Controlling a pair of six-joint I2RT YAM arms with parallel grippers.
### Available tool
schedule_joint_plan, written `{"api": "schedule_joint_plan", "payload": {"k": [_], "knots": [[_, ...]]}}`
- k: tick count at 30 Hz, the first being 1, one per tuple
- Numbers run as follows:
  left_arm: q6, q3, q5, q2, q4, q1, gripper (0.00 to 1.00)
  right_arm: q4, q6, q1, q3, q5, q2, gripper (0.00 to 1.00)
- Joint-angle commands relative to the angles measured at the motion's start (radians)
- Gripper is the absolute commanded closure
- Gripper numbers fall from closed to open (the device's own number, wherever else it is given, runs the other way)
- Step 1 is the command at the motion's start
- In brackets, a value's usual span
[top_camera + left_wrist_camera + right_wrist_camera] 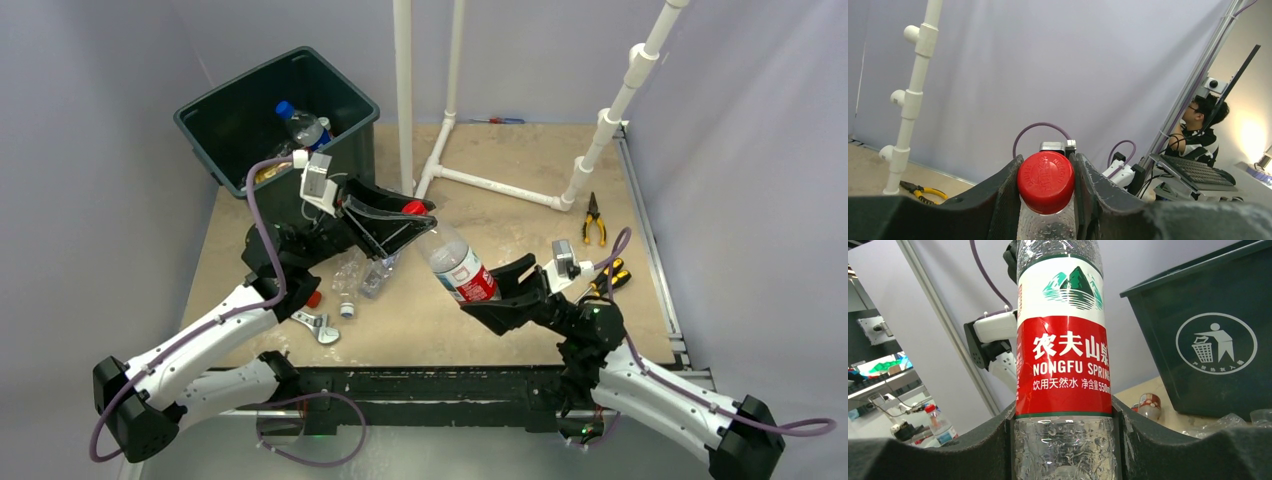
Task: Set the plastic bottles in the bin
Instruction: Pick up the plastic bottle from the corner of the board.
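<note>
Red-label bottle (455, 262) held off tabletop (520, 200), spanning both tools. Long axis runs from left tool (413, 216) to right tool (497, 287). Left tool clamped tight on red cap (1046, 181); right tool part-closed, gripping lower body. Bin (352, 150) just behind left tool, so left arm is nearer. Judged handover: right tool to let go.

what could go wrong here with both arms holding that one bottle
The left jaws pinch only the red cap, so the bottle may slip or swing down when the right jaws let go. While both arms grip it, either one moving alone could twist or crush it.
</note>
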Motion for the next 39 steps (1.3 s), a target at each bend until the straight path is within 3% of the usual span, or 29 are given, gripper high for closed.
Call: {"api": "schedule_joint_plan", "payload": {"k": [1,6,9,11,12,14,16,17,23,27,31,35,39], "knots": [[0.022,0.057,0.016,-0.003,0.013,-0.008,0.76,0.039,-0.017,0.014,0.019,0.026,0.019,0.73],[0.014,0.071,0.026,0.012,0.004,-0.016,0.70,0.079,-0.013,0.030,0.026,0.037,0.064,0.70],[0.019,0.073,0.030,0.017,-0.002,-0.021,0.76,0.089,-0.020,0.046,0.034,0.042,0.087,0.65],[0.041,0.080,0.029,0.016,-0.028,-0.022,0.97,0.079,-0.022,0.052,0.039,0.043,0.091,0.50],[0.057,0.088,0.017,0.009,-0.057,-0.022,1.00,0.067,-0.022,0.052,0.040,0.045,0.088,0.43],[0.092,0.100,-0.010,-0.008,-0.117,-0.022,1.00,0.032,-0.022,0.052,0.044,0.055,0.068,0.29],[0.129,0.121,-0.035,-0.032,-0.171,-0.022,1.00,-0.043,-0.029,0.052,0.067,0.074,0.041,0.07],[0.150,0.136,-0.049,-0.045,-0.218,-0.022,1.00,-0.088,-0.034,0.052,0.083,0.080,0.027,0.02],[0.263,0.218,-0.148,-0.104,-0.398,-0.023,1.00,-0.305,-0.074,0.052,0.163,0.098,-0.055,0.01],[0.397,0.356,-0.255,-0.133,-0.621,-0.022,1.00,-0.504,-0.115,0.052,0.240,0.126,-0.109,0.01],[0.548,0.513,-0.430,-0.145,-0.839,-0.023,1.00,-0.683,-0.145,0.052,0.295,0.172,-0.187,0.01],[0.690,0.675,-0.652,-0.105,-0.986,-0.023,1.00,-0.759,-0.159,0.052,0.309,0.212,-0.260,0.01],[0.909,0.768,-0.920,-0.026,-0.952,-0.022,1.00,-0.848,-0.170,0.052,0.304,0.253,-0.285,0.01]]}}
